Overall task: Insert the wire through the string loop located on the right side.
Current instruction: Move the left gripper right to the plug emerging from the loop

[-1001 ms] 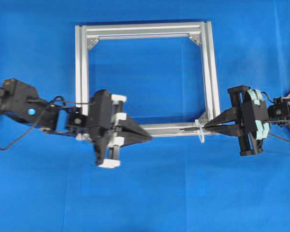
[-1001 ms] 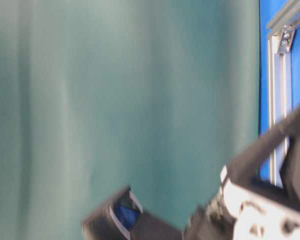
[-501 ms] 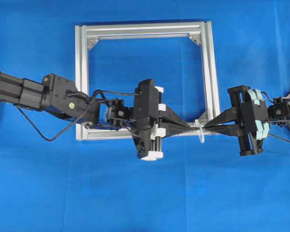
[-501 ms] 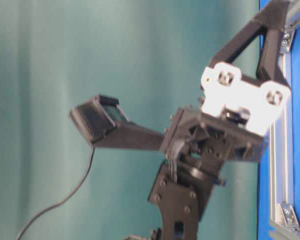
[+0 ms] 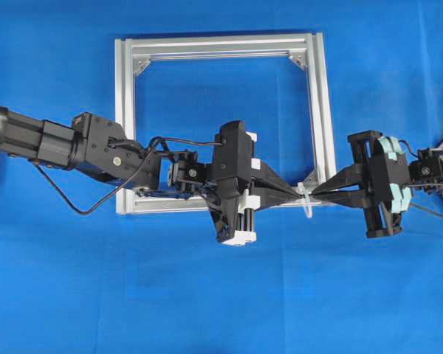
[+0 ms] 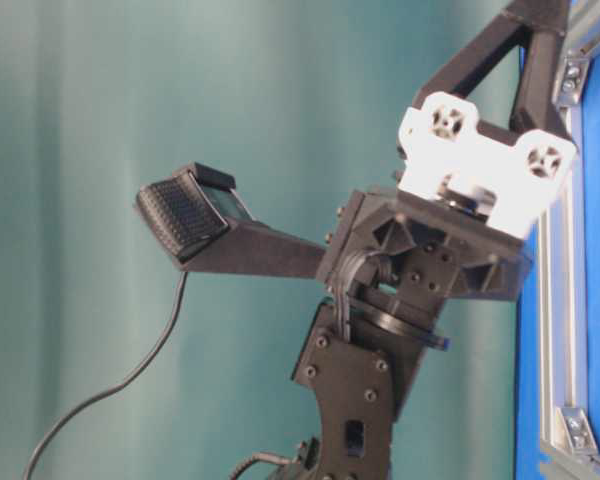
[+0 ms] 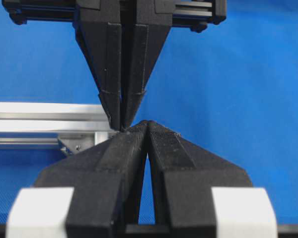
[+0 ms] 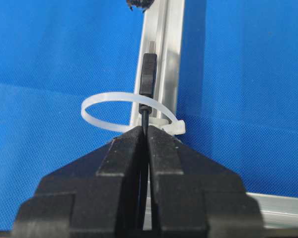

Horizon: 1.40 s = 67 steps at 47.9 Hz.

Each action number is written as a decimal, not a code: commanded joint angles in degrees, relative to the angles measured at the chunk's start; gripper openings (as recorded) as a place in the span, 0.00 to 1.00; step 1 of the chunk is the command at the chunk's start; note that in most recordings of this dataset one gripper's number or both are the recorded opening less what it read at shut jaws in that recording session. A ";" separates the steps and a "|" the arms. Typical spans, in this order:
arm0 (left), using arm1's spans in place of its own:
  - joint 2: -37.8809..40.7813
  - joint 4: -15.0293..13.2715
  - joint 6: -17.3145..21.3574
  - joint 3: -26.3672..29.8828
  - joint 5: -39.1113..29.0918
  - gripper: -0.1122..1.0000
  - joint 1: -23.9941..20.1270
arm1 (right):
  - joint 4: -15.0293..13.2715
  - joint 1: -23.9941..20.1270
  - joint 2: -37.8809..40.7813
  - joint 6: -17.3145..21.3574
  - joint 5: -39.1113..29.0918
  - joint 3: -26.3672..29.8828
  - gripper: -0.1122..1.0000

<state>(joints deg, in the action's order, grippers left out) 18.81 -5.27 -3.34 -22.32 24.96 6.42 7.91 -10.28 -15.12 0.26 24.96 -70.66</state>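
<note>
Wire [image 8: 148, 74] through string loop [image 8: 120, 113], pinched by right claw [image 8: 144, 130], left claw [image 7: 147, 124] closed empty, tips blocking.

Robotics laboratory test cell, surface [image 5: 369, 295] draped in uniform blue cloth, plain teal backdrop curtain [image 6: 130, 120] behind, square aluminium extrusion frame [image 5: 214, 46] as fixture, two black bench-mounted robot arms with wrist cameras

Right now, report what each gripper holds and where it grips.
The right gripper pinches the wire on its thin cord just behind the plug, which pokes through the string loop. The left gripper is shut on nothing visible.
</note>
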 commanded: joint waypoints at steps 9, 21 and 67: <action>-0.97 0.18 0.00 1.23 0.26 0.33 -0.09 | 0.09 0.09 -0.26 0.09 0.35 1.05 0.07; -0.70 0.18 -0.09 1.32 -0.70 0.90 0.09 | 0.09 0.09 -0.35 0.09 0.35 1.05 0.07; 6.68 0.18 -0.62 3.60 -0.88 0.89 0.00 | 0.09 0.00 -0.35 0.00 0.26 1.05 0.07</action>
<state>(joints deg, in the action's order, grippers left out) 26.89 -5.27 -3.96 -19.34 23.91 6.42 7.91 -10.37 -15.12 0.26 24.87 -70.66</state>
